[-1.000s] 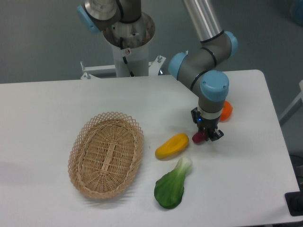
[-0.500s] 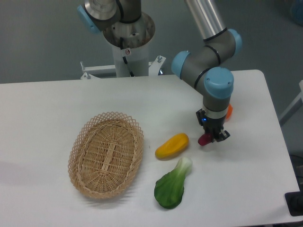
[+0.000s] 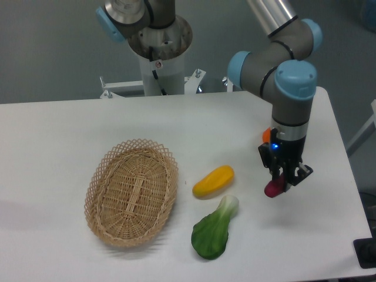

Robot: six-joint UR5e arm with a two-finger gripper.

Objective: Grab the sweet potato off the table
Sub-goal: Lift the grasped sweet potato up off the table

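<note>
The gripper (image 3: pixel 286 181), fingers clamped on the sweet potato (image 3: pixel 273 188), has swung toward four o'clock (apparently lifted), so pickup looks done.

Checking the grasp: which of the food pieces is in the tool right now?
The sweet potato, the small reddish-purple piece, sits clamped in the tool. The yellow fruit and leafy green lie free on the table.

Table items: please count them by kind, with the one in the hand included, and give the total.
Basket: 1
Yellow fruit: 1
Leafy green: 1
Orange, mostly hidden behind the arm: 1
Sweet potato, held in the hand: 1
Total: 5
</note>
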